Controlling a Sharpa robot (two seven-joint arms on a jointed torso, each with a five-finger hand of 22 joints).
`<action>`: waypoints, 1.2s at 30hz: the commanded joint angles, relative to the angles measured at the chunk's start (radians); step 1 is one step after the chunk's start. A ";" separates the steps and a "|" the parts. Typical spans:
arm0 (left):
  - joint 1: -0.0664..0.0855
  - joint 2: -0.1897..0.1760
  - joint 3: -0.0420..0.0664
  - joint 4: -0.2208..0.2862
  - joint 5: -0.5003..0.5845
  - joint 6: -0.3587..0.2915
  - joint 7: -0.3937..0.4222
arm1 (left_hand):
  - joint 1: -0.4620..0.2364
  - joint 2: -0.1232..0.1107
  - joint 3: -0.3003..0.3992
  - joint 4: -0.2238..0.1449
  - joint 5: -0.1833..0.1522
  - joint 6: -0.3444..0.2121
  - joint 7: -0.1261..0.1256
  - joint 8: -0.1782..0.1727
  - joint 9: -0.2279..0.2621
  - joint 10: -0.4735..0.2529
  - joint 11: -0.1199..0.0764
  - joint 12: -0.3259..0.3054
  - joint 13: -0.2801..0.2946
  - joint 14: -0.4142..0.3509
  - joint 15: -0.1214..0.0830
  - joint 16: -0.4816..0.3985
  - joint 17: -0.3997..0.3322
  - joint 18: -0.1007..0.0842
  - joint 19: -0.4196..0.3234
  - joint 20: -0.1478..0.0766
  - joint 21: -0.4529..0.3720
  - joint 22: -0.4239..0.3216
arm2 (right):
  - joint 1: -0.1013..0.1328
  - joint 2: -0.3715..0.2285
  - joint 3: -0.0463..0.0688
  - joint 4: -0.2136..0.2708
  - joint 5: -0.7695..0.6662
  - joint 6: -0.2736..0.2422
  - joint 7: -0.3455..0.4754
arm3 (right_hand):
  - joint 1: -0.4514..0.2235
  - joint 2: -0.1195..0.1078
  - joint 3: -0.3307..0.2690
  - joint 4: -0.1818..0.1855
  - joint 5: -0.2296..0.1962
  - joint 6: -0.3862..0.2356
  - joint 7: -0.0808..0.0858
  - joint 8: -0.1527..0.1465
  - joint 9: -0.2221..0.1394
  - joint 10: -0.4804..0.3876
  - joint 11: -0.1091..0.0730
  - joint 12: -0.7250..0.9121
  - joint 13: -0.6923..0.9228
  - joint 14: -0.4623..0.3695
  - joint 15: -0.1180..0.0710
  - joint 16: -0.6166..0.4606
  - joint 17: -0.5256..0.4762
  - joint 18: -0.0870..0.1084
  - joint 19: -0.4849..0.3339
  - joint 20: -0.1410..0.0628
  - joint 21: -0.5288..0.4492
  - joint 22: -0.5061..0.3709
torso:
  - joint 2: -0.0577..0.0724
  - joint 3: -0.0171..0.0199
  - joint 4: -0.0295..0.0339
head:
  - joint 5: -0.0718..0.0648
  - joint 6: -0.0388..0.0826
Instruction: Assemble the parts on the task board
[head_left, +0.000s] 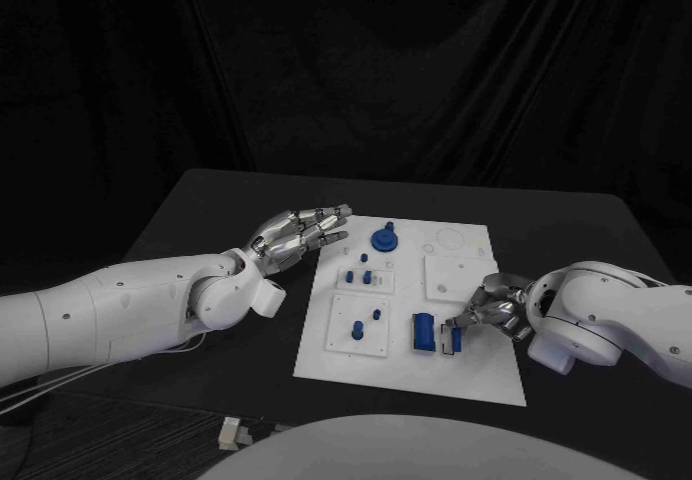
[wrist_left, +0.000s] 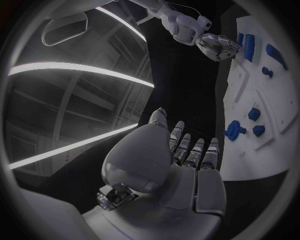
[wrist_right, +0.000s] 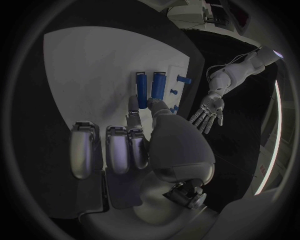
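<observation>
Dim scene overall; black table (head_left: 216, 215) and dark backdrop swallow most detail. Task board (head_left: 469, 375) is the brightest surface, evenly lit, with only faint soft shadows beside the blue parts (head_left: 424, 332) on it. Metallic glints on the left hand (head_left: 299, 236), just beside the board's far corner. Left wrist view: bright ceiling light strips, bent into arcs by fisheye. Both wrist views darken toward the circle rim; near palms look slightly soft.

Head overhead; wrists close; all share task board (head_left: 476, 375).
</observation>
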 joint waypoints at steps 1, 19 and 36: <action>-0.001 0.003 0.001 0.002 0.001 0.013 0.009 | 0.008 -0.001 0.005 -0.001 0.005 0.002 0.001 0.004 0.000 -0.002 0.006 0.007 0.001 0.002 0.003 0.005 0.001 -0.020 0.006 0.002 0.003 -0.001 | 0.002 0.004 0.000 -0.007 -0.017 0.000 -0.006 | -0.005 0.002 0.024 -0.017 -0.015 -0.001 0.000 0.008 0.003 0.104 -0.007 0.004 0.263 0.070 -0.005 -0.003 0.063 0.014 0.053 0.003 -0.006 0.224 | 0.000 0.0000 0.0003 | 0.001 0.000; -0.002 0.005 0.001 0.002 0.001 0.017 0.006 | 0.009 -0.001 0.005 -0.001 0.006 0.004 0.002 0.005 0.001 -0.002 0.006 0.006 0.001 0.002 0.003 0.005 0.001 -0.021 0.006 0.002 0.004 -0.001 | 0.002 0.020 0.000 -0.022 -0.049 0.038 -0.014 | -0.032 -0.001 0.037 -0.017 -0.089 -0.010 0.000 0.019 0.008 0.104 -0.006 0.004 0.263 0.070 -0.005 -0.003 0.061 0.014 0.052 0.004 -0.007 0.223 | 0.000 -0.0002 0.0010 | 0.003 0.000; -0.003 0.009 0.001 0.001 0.001 0.024 0.001 | 0.010 -0.001 0.006 -0.001 0.006 0.004 0.002 0.005 0.000 -0.002 0.006 0.006 0.001 0.003 0.005 0.006 0.001 -0.021 0.006 0.002 0.004 -0.001 | 0.000 0.035 0.000 -0.025 -0.058 0.050 -0.018 | -0.043 0.001 0.041 -0.016 -0.120 -0.009 0.000 0.025 0.010 0.104 -0.007 0.004 0.263 0.069 -0.005 -0.004 0.058 0.014 0.052 0.004 -0.008 0.223 | 0.000 -0.0002 -0.0001 | 0.006 0.000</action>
